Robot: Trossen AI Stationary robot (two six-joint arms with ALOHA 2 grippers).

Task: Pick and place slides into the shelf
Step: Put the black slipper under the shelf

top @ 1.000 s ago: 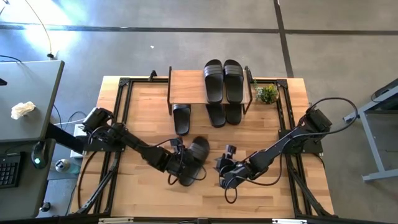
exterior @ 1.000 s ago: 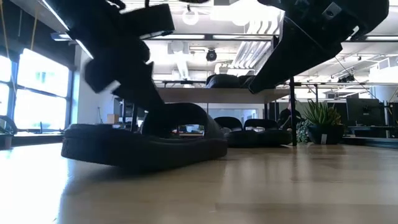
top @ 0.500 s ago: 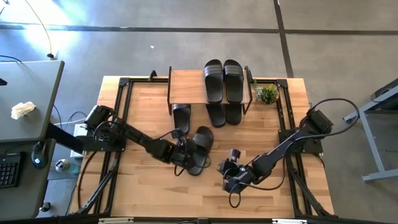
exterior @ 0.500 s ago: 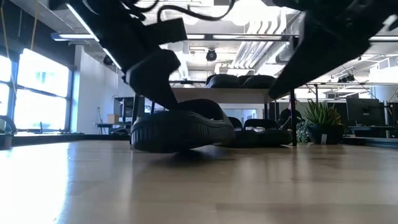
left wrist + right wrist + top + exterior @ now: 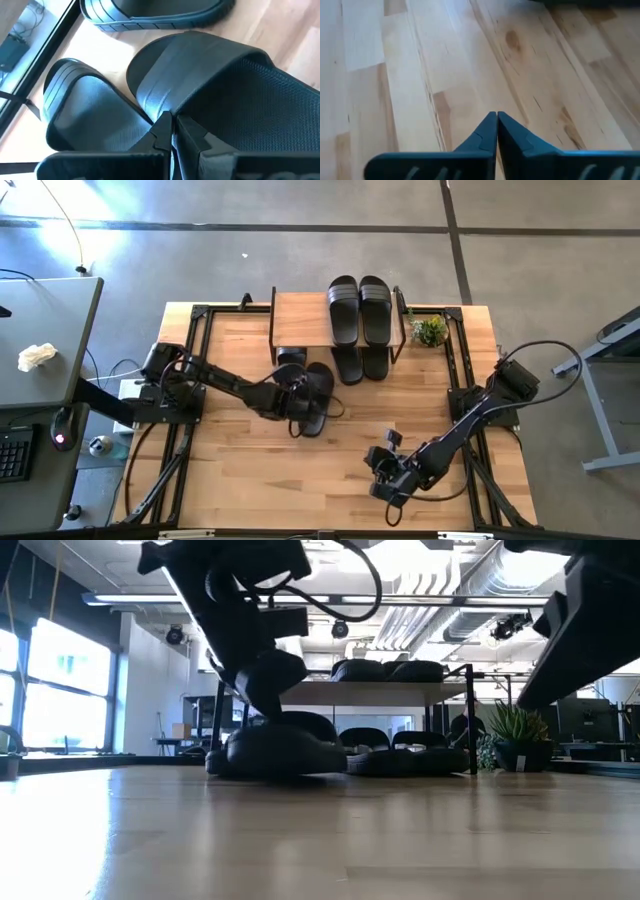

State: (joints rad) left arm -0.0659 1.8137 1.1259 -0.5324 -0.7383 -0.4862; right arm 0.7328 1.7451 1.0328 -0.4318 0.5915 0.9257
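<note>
The shelf [image 5: 300, 320] stands at the table's far edge with two black slides [image 5: 358, 310] on its top board. Three more slides stand under it [image 5: 291, 358] [image 5: 347, 366] [image 5: 376, 362]. A sixth slide [image 5: 316, 396] lies on the table just in front of the shelf, lengthwise toward it. My left gripper [image 5: 292, 394] is shut at this slide's left side, also seen in the wrist view [image 5: 172, 122]. My right gripper [image 5: 386, 478] is shut over bare table near the front edge, holding nothing [image 5: 496, 120]. My left gripper has its shut fingertips [image 5: 167, 125] against the slide where the strap's edge [image 5: 150, 107] joins the sole's left side. Nothing shows between the fingers. They come slanting down from the table's left. The slide looks flat on the table [image 5: 280, 755].
A small potted plant [image 5: 430, 331] stands at the shelf's right end. Black frame rails [image 5: 200, 350] run along the table's left and right sides. The near half of the wooden table [image 5: 300, 480] holds only my right arm.
My left gripper has swung toward the far edge and the shelf. The slide has gone with it: a second ago it was tipped with one end off the table, now it lies flat near the shelf. My right gripper has moved toward the near right.
</note>
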